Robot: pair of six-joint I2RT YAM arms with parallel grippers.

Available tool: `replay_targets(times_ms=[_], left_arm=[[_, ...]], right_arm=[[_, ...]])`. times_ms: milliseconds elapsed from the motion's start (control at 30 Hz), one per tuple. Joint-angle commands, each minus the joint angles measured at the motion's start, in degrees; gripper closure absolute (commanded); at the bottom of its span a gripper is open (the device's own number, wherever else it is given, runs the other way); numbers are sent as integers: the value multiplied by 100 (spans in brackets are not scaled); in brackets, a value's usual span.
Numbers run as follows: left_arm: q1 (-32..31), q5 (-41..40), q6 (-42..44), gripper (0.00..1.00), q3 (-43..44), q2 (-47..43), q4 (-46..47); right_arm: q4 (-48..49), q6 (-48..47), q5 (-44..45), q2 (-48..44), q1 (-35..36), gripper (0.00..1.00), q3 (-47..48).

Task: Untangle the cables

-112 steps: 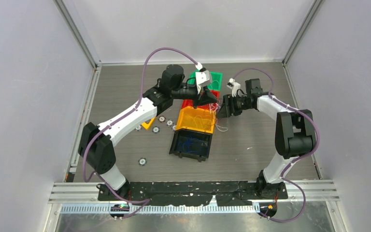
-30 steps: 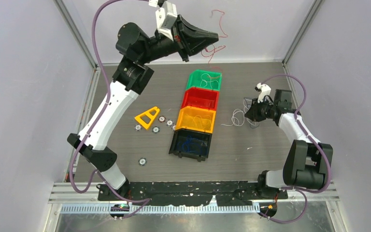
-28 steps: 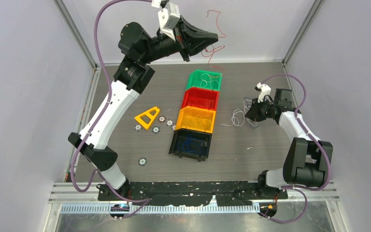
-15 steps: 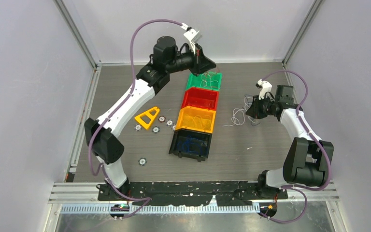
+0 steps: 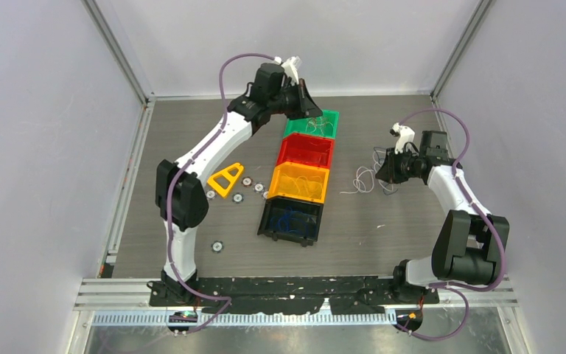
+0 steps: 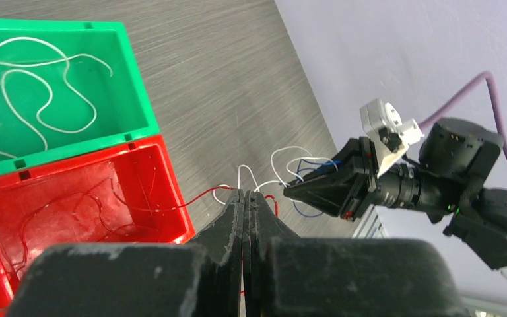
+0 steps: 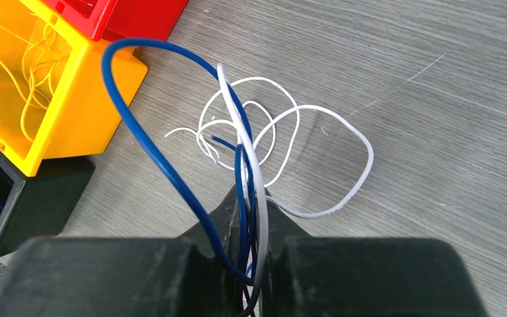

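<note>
Red cable [image 6: 198, 197], pinched by closed left gripper [image 6: 244, 198], is not yet binned; closed right gripper [image 7: 249, 198] clamps remaining blue-white tangle [image 7: 243, 142].

Bright, even, diffuse light fills all three views, leaving only faint soft shadows on the table [image 5: 383, 221]. Both wrist views are sharp farther out, while the left fingers [image 6: 228, 231] and right fingers [image 7: 284, 228] at the bottom edge are blurred.

- No legible text, label, brand, number or sign in any view.
- Small discs [image 5: 217, 246] on the counter [image 5: 383, 221]: markings, if any, too small to read.
</note>
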Motion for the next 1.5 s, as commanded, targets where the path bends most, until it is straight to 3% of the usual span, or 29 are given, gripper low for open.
replay_targets(times_ms=[0,133,267,567,767,800,900,1100,1200,1267,1367,1467], left_arm=[[40,-747,-547,100,102,-54,-265],[56,-1407,-478,100,46,199,-388],[104,-1577,-307,100,-292,421,228],[77,-1830,730,100,-1260,629,1702],[-143,-1989,1628,100,-1327,766,1748],[-145,-1957,1654,94,-1317,762,1735],[-144,-1844,1812,60,-1277,658,1606],[-103,-1407,2229,27,-1508,-169,1510],[-82,-651,2663,7,-1582,-607,1557],[-85,201,3051,1,-1663,-852,1713],[-124,1946,3612,0,-1767,-1021,1808],[-302,2626,3909,0,-1630,-938,1685]], right_arm=[[-54,30,70,-260,-16,85,198],[-86,72,83,-256,-12,85,246],[-182,112,116,-207,-13,85,356],[-419,114,191,-197,-12,85,521],[-484,115,196,-232,-20,86,514],[-498,103,190,-246,-18,86,519],[-520,47,133,-242,-14,86,546],[-581,-135,-192,-460,-18,92,688],[-582,-186,-557,-728,-12,94,772],[-600,-169,-796,-920,-19,94,845],[-666,-163,-1017,-1144,-20,95,967],[-795,-175,-1230,-1251,-20,95,1201]])
